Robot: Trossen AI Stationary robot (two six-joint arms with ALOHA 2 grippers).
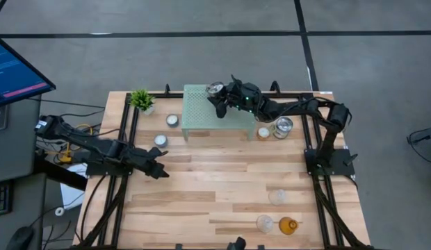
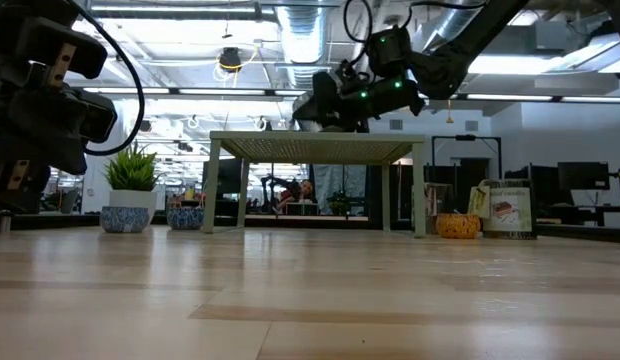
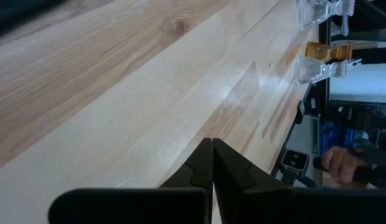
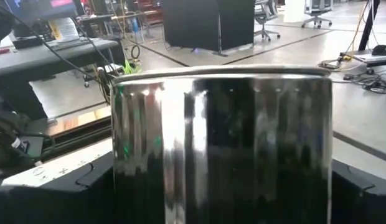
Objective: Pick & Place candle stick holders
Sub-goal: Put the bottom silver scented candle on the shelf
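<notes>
My right gripper [image 1: 219, 97] is shut on a silvery metal jar [image 1: 215, 88] over the far left part of the pale green mesh stand [image 1: 233, 114]. The jar fills the right wrist view [image 4: 221, 143]. A second silvery jar [image 1: 283, 127] and an orange tealight cup [image 1: 263, 132] stand on the table right of the stand. Two blue-grey tealight cups [image 1: 172, 120] [image 1: 160, 139] stand left of it. Two clear glass cups [image 1: 277, 196] [image 1: 264, 223] and an amber one [image 1: 288, 225] stand near the front right. My left gripper [image 1: 160, 170] is shut and empty over the table's left middle. My right gripper pinches the jar's side wall [image 4: 127, 180] between its two fingers, one finger [image 4: 62, 193] on each side of the round body. The fingers reach in roughly level from the table's right side. The jar stands upright; whether its base rests on the stand's top, I cannot tell.
A small green potted plant [image 1: 142, 99] stands at the far left corner. The stand [image 2: 315, 145] has open room under its top. The table's middle [image 1: 222, 173] is bare wood. A person's hand [image 3: 342, 165] shows beyond the table's near edge.
</notes>
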